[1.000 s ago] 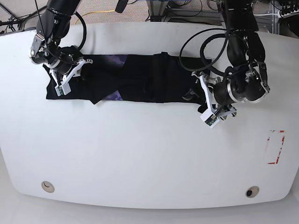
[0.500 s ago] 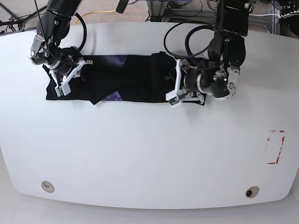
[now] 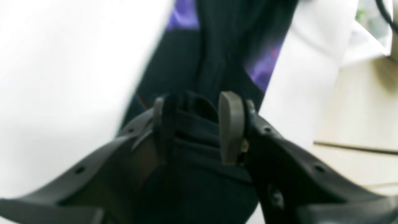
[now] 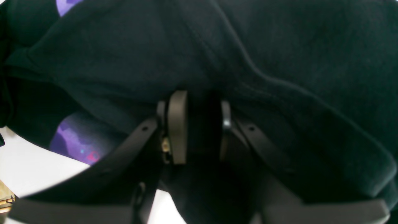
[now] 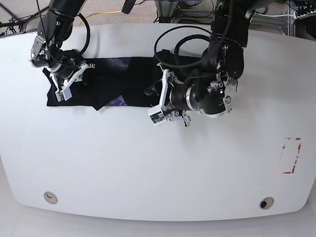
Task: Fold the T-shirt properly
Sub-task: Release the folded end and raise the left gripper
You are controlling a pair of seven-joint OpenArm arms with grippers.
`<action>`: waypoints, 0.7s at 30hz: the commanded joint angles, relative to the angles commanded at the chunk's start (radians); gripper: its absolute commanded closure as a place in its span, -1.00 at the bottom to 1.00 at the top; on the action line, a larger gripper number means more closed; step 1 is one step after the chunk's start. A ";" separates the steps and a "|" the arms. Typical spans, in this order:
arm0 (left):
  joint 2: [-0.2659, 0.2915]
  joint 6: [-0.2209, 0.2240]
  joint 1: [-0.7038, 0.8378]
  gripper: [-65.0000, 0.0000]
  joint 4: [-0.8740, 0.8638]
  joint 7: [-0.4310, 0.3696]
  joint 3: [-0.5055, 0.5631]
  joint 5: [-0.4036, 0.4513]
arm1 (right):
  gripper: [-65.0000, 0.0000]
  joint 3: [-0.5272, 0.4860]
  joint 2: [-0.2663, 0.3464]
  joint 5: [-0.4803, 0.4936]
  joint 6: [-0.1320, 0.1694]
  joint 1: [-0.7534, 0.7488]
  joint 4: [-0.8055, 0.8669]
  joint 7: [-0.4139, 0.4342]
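The black T-shirt (image 5: pixel 118 81) lies in a band across the back left of the white table (image 5: pixel 148 163), with purple print (image 5: pixel 120 102) showing. Its right end lies on the table, partly behind my left arm. My left gripper (image 5: pixel 159 106) is over the shirt's middle; in the left wrist view it (image 3: pixel 197 124) is open over black cloth (image 3: pixel 217 62). My right gripper (image 5: pixel 64 89) is at the shirt's left end. In the right wrist view it (image 4: pixel 200 124) is shut on a fold of the cloth (image 4: pixel 279 46), next to a purple patch (image 4: pixel 77 140).
A red-and-white marker (image 5: pixel 291 155) lies near the table's right edge. Two round holes (image 5: pixel 50 197) (image 5: pixel 266 203) sit near the front edge. Cables and equipment (image 5: pixel 113 10) lie behind the table.
My left arm has swept leftward from the table's right part to its middle. The right gripper has stayed at the left end.
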 joint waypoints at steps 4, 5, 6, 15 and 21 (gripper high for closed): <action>-0.069 0.000 0.048 0.36 0.000 -0.002 -0.080 0.002 | 0.60 0.000 0.000 0.000 0.000 0.002 0.002 0.000; -0.089 0.000 0.055 0.37 0.000 -0.003 -0.100 0.000 | 0.60 0.000 0.000 0.002 0.000 0.003 0.002 0.000; -0.110 0.000 0.069 0.37 0.000 -0.003 -0.124 0.000 | 0.60 0.000 0.000 0.002 0.000 0.005 0.002 -0.002; -0.210 0.000 0.166 0.38 -0.032 -0.123 -0.273 0.002 | 0.58 -0.002 0.000 0.002 0.000 0.009 0.003 -0.003; -0.216 0.000 0.167 0.38 -0.187 -0.138 -0.272 -0.003 | 0.52 -0.003 0.000 0.003 0.000 0.031 0.005 -0.028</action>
